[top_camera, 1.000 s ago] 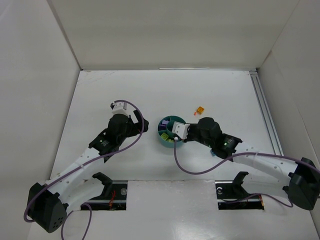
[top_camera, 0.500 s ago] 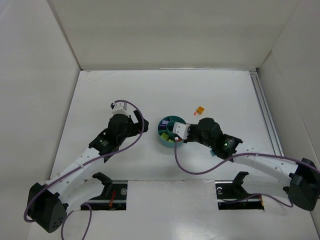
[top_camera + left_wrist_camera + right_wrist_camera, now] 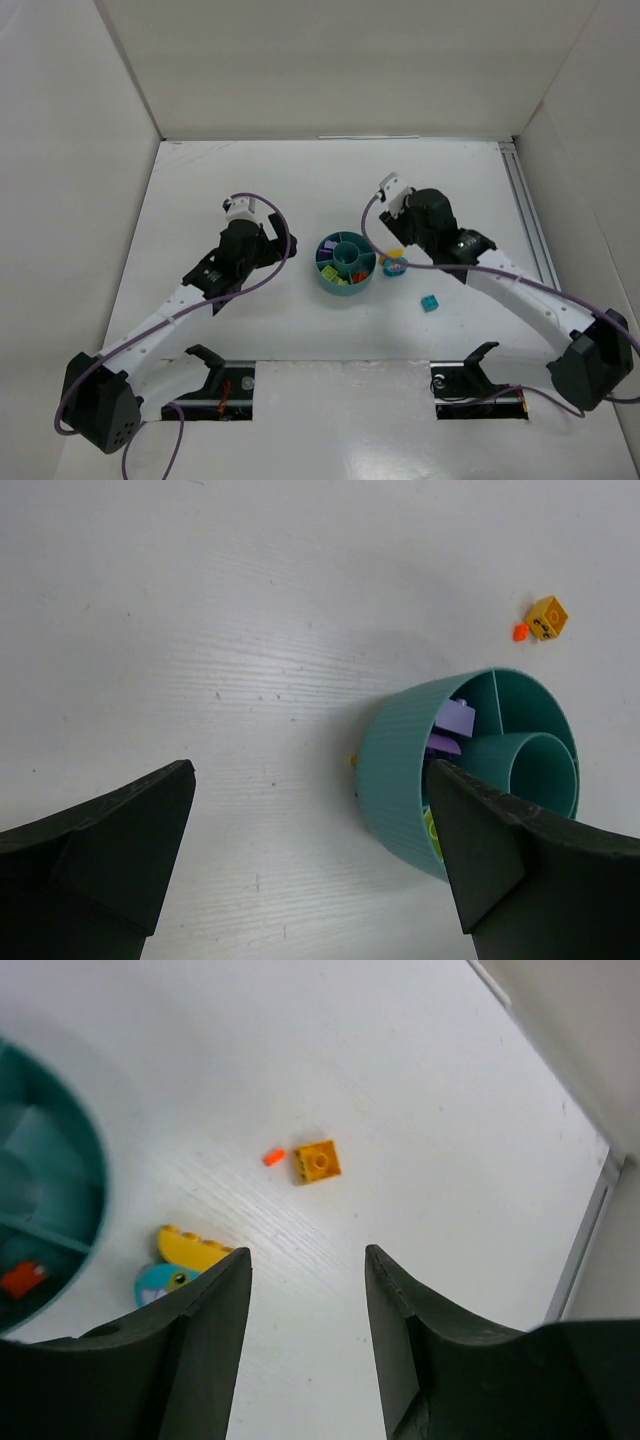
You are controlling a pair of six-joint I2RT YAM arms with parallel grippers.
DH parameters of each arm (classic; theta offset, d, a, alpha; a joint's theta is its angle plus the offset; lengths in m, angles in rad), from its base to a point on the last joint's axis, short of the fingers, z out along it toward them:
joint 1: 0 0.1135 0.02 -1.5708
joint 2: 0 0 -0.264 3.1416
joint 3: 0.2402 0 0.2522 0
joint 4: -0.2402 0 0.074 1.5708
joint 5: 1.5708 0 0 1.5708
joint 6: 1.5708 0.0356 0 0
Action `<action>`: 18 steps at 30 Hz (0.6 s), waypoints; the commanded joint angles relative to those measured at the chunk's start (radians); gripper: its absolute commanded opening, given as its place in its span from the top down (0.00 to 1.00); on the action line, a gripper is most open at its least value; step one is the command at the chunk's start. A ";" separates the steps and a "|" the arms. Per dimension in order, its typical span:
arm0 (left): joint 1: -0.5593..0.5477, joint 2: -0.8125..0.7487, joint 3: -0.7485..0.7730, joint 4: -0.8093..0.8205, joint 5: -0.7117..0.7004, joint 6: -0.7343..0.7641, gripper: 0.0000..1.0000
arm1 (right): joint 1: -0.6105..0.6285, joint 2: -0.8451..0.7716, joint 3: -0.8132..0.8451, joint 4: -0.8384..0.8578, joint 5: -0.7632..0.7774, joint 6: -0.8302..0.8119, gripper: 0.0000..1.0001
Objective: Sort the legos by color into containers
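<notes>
The round teal dish (image 3: 345,290) stands mid-table with purple (image 3: 328,247), yellow-green (image 3: 336,279) and red (image 3: 358,274) legos in its wedges. My left gripper (image 3: 270,245) hangs open and empty just left of the dish (image 3: 400,770); in the left wrist view (image 3: 310,770) purple bricks (image 3: 455,720) show inside. My right gripper (image 3: 408,228) is open and empty (image 3: 307,1252) above the table, right of the dish (image 3: 60,1175). An orange brick (image 3: 318,1161) and a tiny orange piece (image 3: 273,1156) lie ahead of it. A yellow curved brick (image 3: 195,1248) and a teal piece (image 3: 165,1282) lie by its left finger.
A teal brick (image 3: 430,302) lies alone at the front right of the dish. White walls enclose the table on three sides, and a metal rail (image 3: 530,230) runs along the right edge. The orange brick also shows in the left wrist view (image 3: 546,618).
My right gripper has pulled off the dish and swung back and to the right, over the orange brick. The yellow, teal pieces beside the dish now show. The left gripper barely shifted.
</notes>
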 commanded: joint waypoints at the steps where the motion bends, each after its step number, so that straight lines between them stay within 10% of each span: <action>1: 0.036 0.048 0.085 0.028 0.000 0.023 0.00 | -0.101 0.088 0.123 -0.186 0.043 0.207 0.46; 18: 0.131 0.152 0.109 0.059 0.137 0.022 0.00 | -0.160 0.585 0.330 -0.162 -0.098 0.444 0.48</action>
